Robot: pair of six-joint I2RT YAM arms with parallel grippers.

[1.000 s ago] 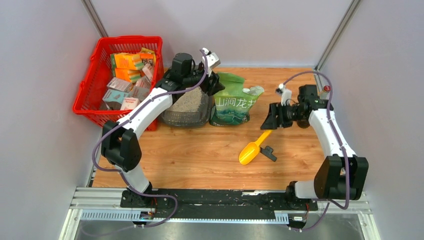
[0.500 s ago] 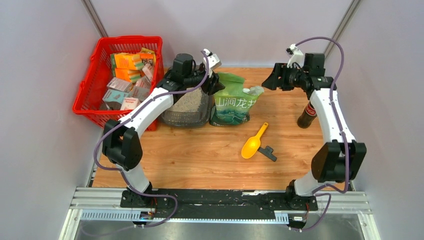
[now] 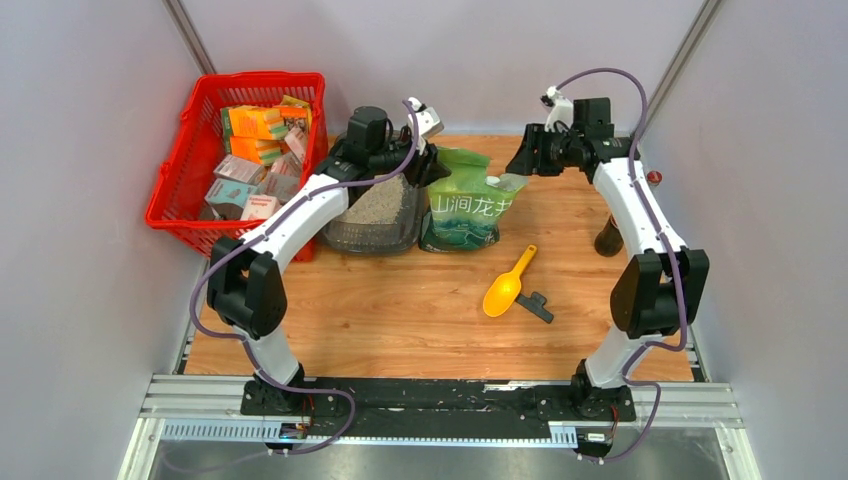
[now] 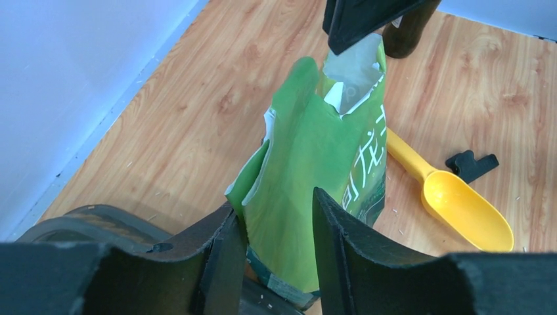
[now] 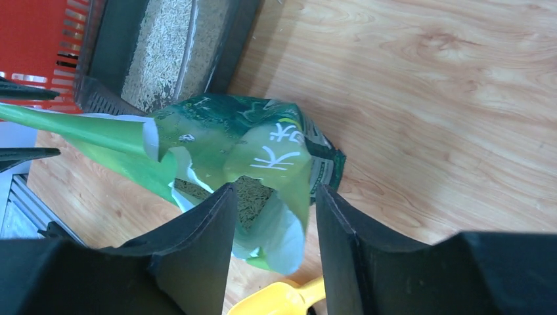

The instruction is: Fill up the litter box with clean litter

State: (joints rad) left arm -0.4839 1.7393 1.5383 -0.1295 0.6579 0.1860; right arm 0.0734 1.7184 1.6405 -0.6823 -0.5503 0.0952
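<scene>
The box (image 3: 372,240), partly filled with litter (image 3: 380,200), sits at the back of the tabletop (image 3: 400,310), between the basket (image 3: 180,215) and the bag (image 3: 468,212). The left fingers (image 4: 279,203) are closing around one top edge of the bag, still parted. The right fingers (image 5: 276,193), narrowly parted, straddle the opposite lip of its open mouth.

On the green bag (image 3: 470,205), between the left pincer (image 3: 432,162) and the right pincer (image 3: 520,160), we read white characters: 山涧龙, with a fourth partly lost in a fold. The print on the boxes (image 3: 255,125) beyond the left pincer is too small for us to read.
</scene>
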